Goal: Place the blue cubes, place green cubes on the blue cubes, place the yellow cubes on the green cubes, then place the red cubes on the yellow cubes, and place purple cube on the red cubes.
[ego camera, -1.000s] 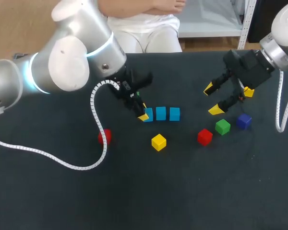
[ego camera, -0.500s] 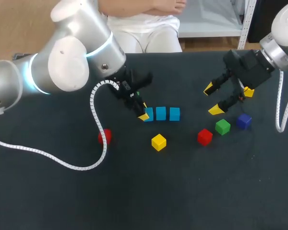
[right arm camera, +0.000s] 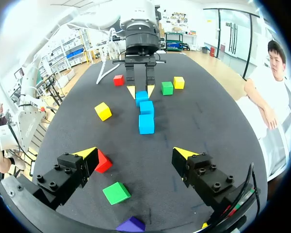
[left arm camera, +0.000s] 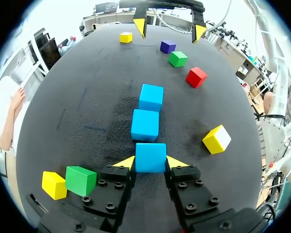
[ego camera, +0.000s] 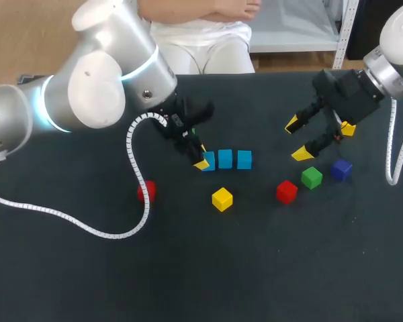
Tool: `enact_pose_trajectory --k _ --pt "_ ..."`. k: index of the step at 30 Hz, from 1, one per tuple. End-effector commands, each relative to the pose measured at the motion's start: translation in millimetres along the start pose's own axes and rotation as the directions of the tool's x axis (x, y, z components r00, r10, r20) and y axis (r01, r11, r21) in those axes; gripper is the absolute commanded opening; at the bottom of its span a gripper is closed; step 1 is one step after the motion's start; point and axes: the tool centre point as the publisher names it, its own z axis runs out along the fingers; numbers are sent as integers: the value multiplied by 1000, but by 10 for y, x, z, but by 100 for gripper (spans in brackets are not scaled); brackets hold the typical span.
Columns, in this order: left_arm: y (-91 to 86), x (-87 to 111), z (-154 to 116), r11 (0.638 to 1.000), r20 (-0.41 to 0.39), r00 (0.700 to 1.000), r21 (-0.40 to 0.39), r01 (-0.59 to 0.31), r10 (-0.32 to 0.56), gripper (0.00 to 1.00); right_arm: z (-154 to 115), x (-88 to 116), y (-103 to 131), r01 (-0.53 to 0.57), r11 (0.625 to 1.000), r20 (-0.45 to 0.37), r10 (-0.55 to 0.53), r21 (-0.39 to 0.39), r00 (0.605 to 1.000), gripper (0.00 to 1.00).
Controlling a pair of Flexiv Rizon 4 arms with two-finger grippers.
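Three blue cubes lie in a row mid-table. My left gripper (ego camera: 201,161) (left arm camera: 152,162) is shut on the blue cube (left arm camera: 150,157) at the row's left end, its yellow tips pressing both sides. The other two (left arm camera: 145,124) (left arm camera: 151,97) continue the line ahead of it. My right gripper (ego camera: 297,139) (right arm camera: 136,154) hangs open and empty above the right side. Under and ahead of it sit a red cube (ego camera: 287,191) (right arm camera: 103,161), a green cube (ego camera: 311,177) (right arm camera: 116,192) and the purple cube (ego camera: 341,168) (right arm camera: 132,224). One yellow cube (ego camera: 221,198) rests in front of the row.
Another red cube (ego camera: 146,191) lies left, by my left arm's white cable. A green cube (left arm camera: 81,180) and a yellow cube (left arm camera: 54,184) sit beside the left gripper, toward the far edge. One more yellow cube (ego camera: 348,129) sits behind the right gripper.
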Motion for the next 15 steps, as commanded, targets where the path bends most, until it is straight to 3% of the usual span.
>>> enact_pose_trajectory --k 1,15 --pt "17 1 1 1000 -2 1000 4 -1 1 4 -4 3 13 1 1000 2 -1 3 1000 100" --pt "27 15 -6 1000 -5 1000 -1 2 -2 2 -4 3 13 1 1000 2 -1 3 1000 100"
